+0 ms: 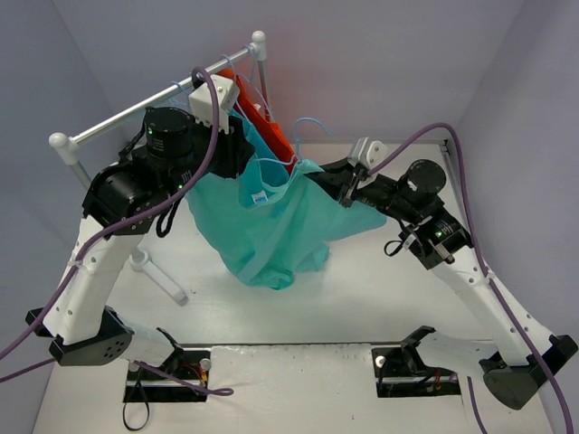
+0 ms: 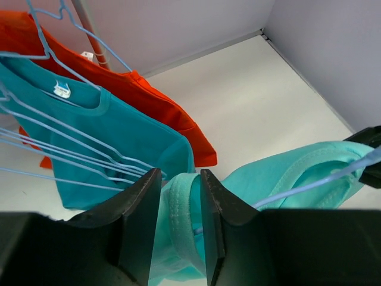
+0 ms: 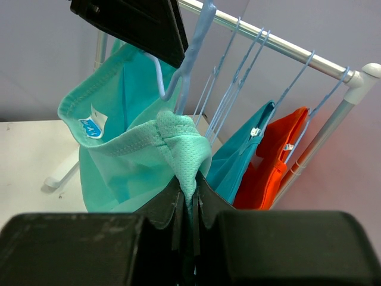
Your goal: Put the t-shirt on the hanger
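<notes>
The mint t-shirt hangs in the air between my two grippers, its white neck label facing the right wrist camera. My left gripper is up by the rack. Its jaws stand a narrow gap apart around the shirt's collar band and the light-blue hanger wire. In the right wrist view the hanger comes out from under the left gripper into the neck opening. My right gripper is shut on a bunched fold of the t-shirt.
A white-and-metal rack rod runs across the back left. On it hang a darker teal shirt, an orange-red garment and several spare blue hangers. The rack's foot lies on the table. Walls close in on three sides.
</notes>
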